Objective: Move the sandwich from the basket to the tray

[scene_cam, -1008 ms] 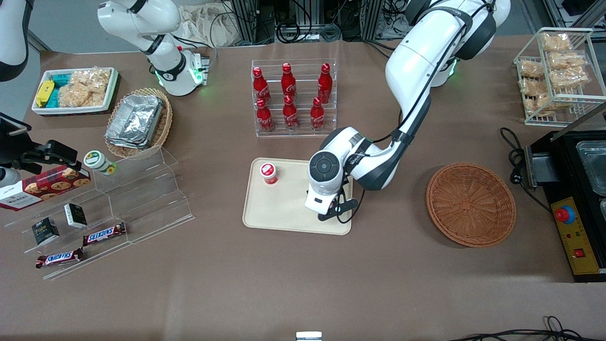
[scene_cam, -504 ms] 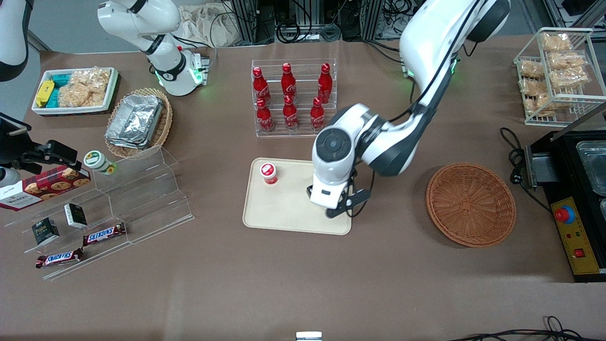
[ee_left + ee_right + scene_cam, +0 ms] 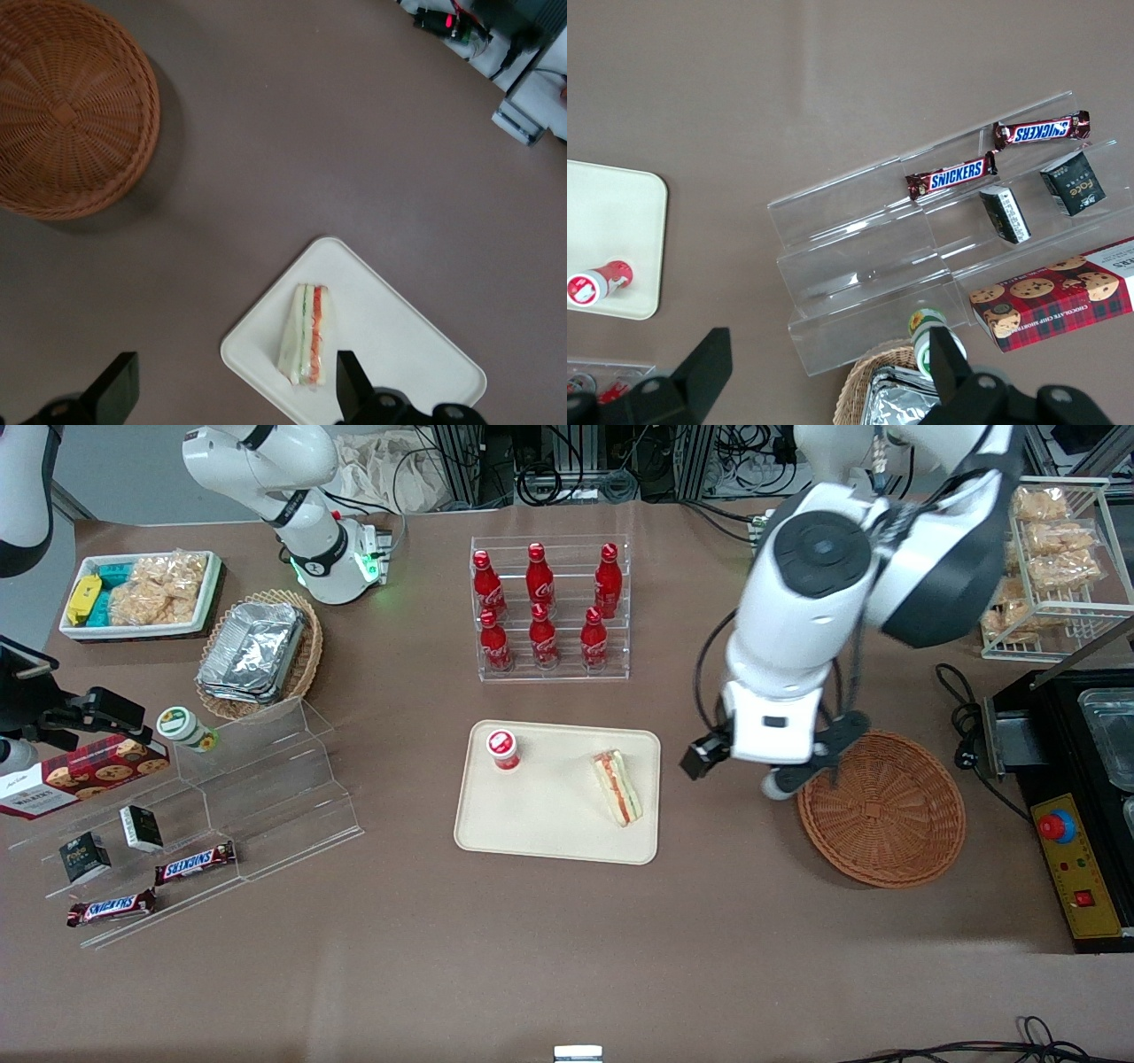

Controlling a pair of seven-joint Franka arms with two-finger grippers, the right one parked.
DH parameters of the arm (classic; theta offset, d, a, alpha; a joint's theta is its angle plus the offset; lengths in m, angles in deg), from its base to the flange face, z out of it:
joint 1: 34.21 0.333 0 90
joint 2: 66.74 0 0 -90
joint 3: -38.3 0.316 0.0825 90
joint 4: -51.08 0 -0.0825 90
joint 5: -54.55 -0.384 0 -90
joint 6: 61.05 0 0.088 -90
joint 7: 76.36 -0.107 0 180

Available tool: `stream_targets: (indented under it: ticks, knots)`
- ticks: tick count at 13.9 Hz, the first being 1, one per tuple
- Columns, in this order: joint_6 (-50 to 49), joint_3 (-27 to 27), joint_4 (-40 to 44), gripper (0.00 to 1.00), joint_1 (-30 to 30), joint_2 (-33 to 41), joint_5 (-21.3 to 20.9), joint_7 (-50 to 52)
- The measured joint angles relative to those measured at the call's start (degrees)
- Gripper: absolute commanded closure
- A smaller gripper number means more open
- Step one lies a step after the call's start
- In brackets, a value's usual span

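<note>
The sandwich, a pale wedge with red and green filling along its edge, lies on the cream tray, near the tray's end that faces the basket. The round reddish-brown basket holds nothing and sits toward the working arm's end of the table. My gripper hangs high above the bare table between tray and basket. It is open, with nothing between its fingers.
A small red-capped bottle lies on the tray. A rack of red cola bottles stands farther from the front camera than the tray. A clear stepped shelf with snacks stands toward the parked arm's end. A black machine sits beside the basket.
My gripper was low over the tray, covering the sandwich. It has let go, risen and swung toward the basket, leaving the sandwich in plain view on the tray.
</note>
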Motion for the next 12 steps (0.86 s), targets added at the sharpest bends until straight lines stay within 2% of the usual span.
stream_targets:
  ticks: [5,10,12]
  knots:
    - [-2.0,0.0,-2.2,0.0,6.7,3.7,2.4,-12.5]
    - [-3.3,0.3,-7.5,0.0,17.2,8.9,6.3,-35.4]
    - [-3.3,2.6,-9.9,0.0,18.2,11.2,6.8,-43.5]
